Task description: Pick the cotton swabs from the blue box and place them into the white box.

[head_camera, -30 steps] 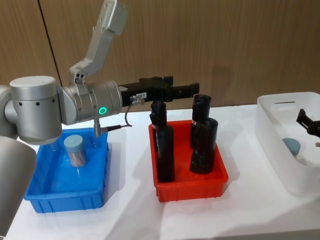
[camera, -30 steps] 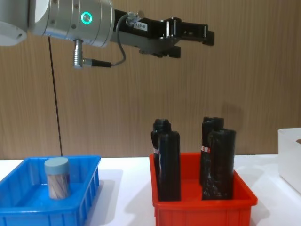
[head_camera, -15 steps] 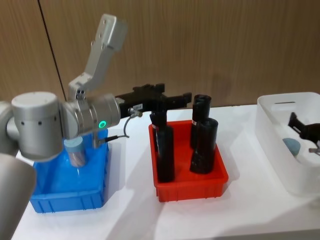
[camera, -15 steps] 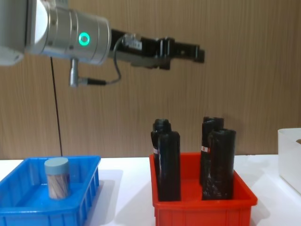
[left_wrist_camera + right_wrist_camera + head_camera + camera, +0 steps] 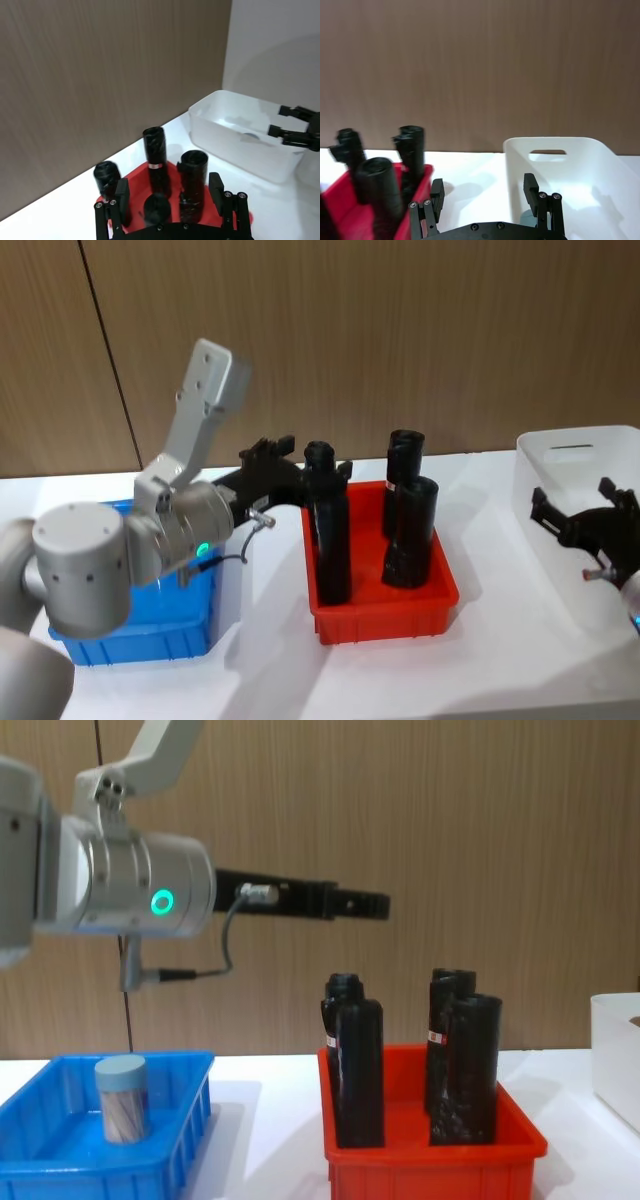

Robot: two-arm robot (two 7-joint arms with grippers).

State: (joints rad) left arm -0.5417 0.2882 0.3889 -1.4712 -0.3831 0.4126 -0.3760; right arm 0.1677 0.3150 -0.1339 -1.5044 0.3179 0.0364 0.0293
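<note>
Lower left of chest view: cotton swabs (image 5: 121,1098), one jar, upright inside blue box (image 5: 60,1175). My left gripper (image 5: 370,904) mid-frame, above black cylinders (image 5: 360,1070) in red bin (image 5: 430,1170), fingers apart, empty. Right gripper (image 5: 575,505) at right edge of head view, beside white box (image 5: 570,445), fingers spread, holding nothing.

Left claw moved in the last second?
Yes. In the chest view the left claw has dropped and pulled back to the left, now nearer the tops of the black cylinders.
</note>
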